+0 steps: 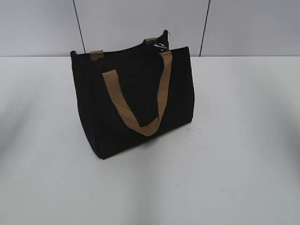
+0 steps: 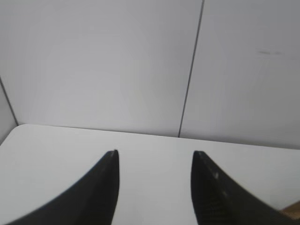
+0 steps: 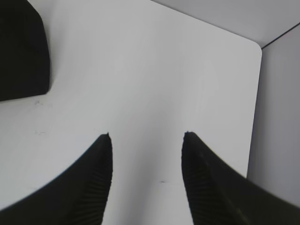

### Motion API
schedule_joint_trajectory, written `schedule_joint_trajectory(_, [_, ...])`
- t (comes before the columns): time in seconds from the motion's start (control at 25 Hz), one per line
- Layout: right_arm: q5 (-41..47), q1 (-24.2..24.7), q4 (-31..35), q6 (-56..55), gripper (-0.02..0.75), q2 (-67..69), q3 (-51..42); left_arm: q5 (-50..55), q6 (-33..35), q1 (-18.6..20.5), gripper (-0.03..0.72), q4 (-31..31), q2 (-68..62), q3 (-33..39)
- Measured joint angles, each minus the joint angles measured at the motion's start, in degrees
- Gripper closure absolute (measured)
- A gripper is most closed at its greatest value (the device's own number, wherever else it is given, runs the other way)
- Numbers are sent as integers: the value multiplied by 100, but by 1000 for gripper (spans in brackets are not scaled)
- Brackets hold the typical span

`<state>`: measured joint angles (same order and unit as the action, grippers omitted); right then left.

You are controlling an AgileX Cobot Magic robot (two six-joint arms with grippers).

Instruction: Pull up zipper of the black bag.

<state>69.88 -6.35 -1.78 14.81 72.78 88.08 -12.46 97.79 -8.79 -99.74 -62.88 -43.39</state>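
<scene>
2 tan handles (image 1: 140, 110) mark the black bag (image 1: 136, 103), which stands upright on the white table (image 1: 234, 178) and serves as the landmark for everything else. One handle loop hangs down flat against the bag's front face; of the other, only short tan ends (image 1: 96, 55) show past the bag's top edge. The zipper (image 1: 160, 46) shows as a small silver ring at the bag's top rear corner, on the right-hand end of the opening — the zip line itself is too dark against the fabric to follow, so how far it is closed cannot be told.

Neither arm appears in the exterior view, and nothing touches the bag. The right gripper (image 3: 146, 135) hovers over bare table to the bag's right, its 2 dark fingers (image 3: 96, 187) spread apart with nothing between them; a black corner of the bag (image 3: 23, 51) sits at the upper left of that wrist view, well apart from the fingertips. The left gripper (image 2: 154, 152) is likewise spread wide and empty (its view takes in only table, the grey back wall (image 2: 93, 61) and a tan sliver at the lower right edge) — the bag's body does not show there.
</scene>
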Motion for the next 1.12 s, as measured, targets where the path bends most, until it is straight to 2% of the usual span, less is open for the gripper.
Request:
schedule_joint_trajectory(0.12, [0,0,178,5,358,-145,0,-222,-157,71,314,-5,24,0])
schedule_joint_trajectory(0.2, [0,0,319,10,358,-173,0,288,-82,83,314,-5,52,0])
schedule_joint_trajectory(0.24, [0,0,399,29,358,-173,-5,892,-10,84,314,119,65,0])
schedule_joint_trajectory(0.32, [0,0,548,119,358,-173,-5,2366,81,84,314,1090,64,-94])
schedule_joint_trajectory(0.44, [0,0,704,242,358,-184,-10,4730,131,51,314,3141,45,-354])
schedule_joint_trajectory(0.52, [0,0,727,272,358,-184,-10,5383,-134,47,314,4244,45,-422])
schedule_joint_trajectory(0.56, [0,0,734,282,358,-190,-10,5513,-498,47,314,4827,45,-441])
schedule_joint_trajectory(0.64, [4,0,766,288,358,-196,-10,5552,-1659,52,314,5884,45,-460])
schedule_joint_trajectory(0.84, [4,0,777,313,358,-213,-10,5739,-6191,52,314,8916,45,-460])
schedule_joint_trajectory(0.88, [4,0,783,313,358,-240,-10,5928,-6945,63,314,9321,45,-462])
schedule_joint_trajectory(0.92, [4,0,783,313,358,-278,-10,6113,-7473,62,314,9677,45,-462])
schedule_joint_trajectory(1.0, [4,0,789,313,358,-419,-15,6600,-8355,62,314,9974,96,-462])
schedule_joint_trajectory(1.12, [4,0,808,302,358,-704,-15,6948,-8763,62,314,9748,425,-462])
